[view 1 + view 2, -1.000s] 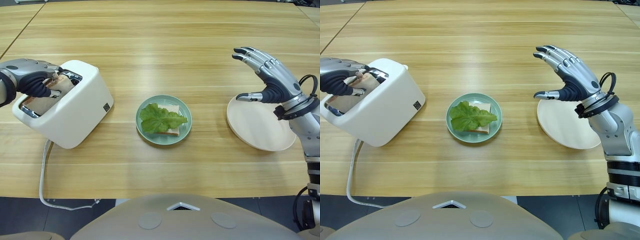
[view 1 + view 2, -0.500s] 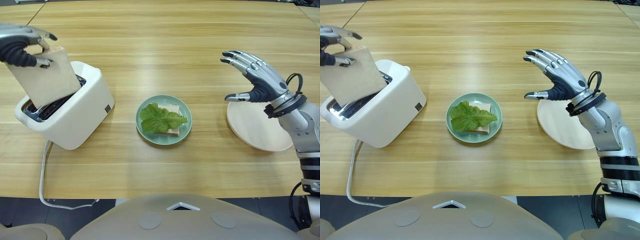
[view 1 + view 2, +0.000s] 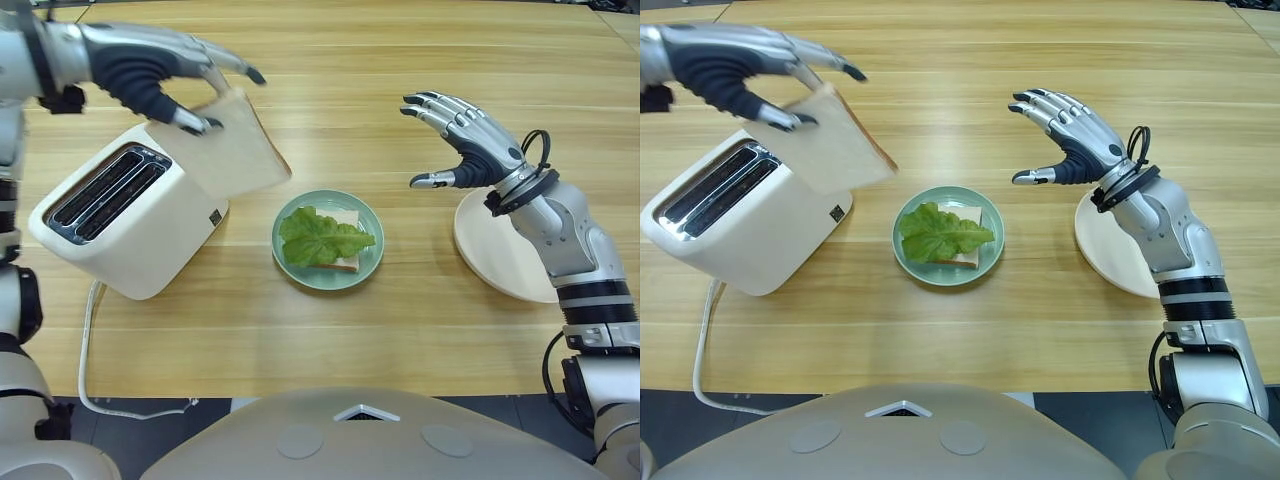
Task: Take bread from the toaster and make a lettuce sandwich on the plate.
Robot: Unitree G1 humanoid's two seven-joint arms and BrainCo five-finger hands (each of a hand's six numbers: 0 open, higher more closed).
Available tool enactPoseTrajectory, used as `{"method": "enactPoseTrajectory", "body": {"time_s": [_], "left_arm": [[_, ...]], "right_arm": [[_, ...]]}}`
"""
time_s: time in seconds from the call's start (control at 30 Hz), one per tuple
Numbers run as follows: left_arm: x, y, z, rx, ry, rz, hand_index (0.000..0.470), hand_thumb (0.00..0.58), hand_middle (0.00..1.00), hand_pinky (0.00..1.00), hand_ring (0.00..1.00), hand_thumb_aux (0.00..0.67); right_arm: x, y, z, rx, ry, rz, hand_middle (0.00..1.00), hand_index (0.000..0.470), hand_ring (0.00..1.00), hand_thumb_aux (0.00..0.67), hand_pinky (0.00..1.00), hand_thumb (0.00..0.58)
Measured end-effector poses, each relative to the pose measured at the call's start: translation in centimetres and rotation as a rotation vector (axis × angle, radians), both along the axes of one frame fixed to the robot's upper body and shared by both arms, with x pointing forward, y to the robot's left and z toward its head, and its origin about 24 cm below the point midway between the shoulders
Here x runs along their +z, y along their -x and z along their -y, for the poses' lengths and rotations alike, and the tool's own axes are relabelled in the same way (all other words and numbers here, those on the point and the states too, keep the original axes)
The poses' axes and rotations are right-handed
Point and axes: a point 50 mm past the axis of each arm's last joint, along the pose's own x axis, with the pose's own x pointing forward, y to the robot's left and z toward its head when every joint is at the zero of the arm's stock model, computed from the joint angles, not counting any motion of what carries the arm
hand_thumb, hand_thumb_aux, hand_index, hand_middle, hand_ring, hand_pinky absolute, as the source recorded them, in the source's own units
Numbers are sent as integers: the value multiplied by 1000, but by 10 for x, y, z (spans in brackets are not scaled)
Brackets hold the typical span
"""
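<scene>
Bread slice [image 3: 236, 152] is pinched in the left hand [image 3: 150, 75], aloft between toaster [image 3: 135, 220] and green plate [image 3: 368, 266], tilted toward the lettuce [image 3: 320, 237] it must cover, we judge. We find the right hand [image 3: 462, 152] spread, holding nothing, near the plate.

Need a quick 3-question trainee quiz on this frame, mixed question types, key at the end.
1. True or false: the right robot hand holds nothing.
2. The slice in the left robot hand is: A) in the air, between toaster and plate; B) in a toaster slot; C) flat on the plate.
3. What lies on top of the bread on the plate?

Key: 1 true; 2 A; 3 lettuce.
</scene>
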Motion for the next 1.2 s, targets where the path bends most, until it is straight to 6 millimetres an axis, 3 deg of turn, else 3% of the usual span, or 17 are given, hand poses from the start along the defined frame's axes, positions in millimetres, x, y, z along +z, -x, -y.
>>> {"method": "enactPoseTrajectory", "body": {"time_s": [0.2, 0.43, 0.57, 0.83, 1.2], "left_arm": [[-85, -19, 64, -169, -30, -283, 470, 580, 0, 0, 0, 670], [-128, -35, 95, -176, -76, -414, 470, 580, 0, 0, 0, 670], [-134, -40, 109, -195, -127, -409, 470, 580, 0, 0, 0, 670], [-128, -46, 118, -212, -167, -409, 470, 580, 0, 0, 0, 670], [-123, -47, 116, -228, -186, -463, 470, 580, 0, 0, 0, 670]], "right_arm": [[3, 3, -2, 32, -23, 39, 0, 0, 0, 0, 0, 0], [-3, 19, 4, 27, -60, 32, 0, 0, 0, 0, 0, 0], [-4, 26, 1, 59, -77, 7, 0, 0, 0, 0, 0, 0], [-13, 28, -9, 112, -48, -66, 0, 0, 0, 0, 0, 0], [-21, 28, -16, 151, -29, -139, 0, 0, 0, 0, 0, 0]]}}
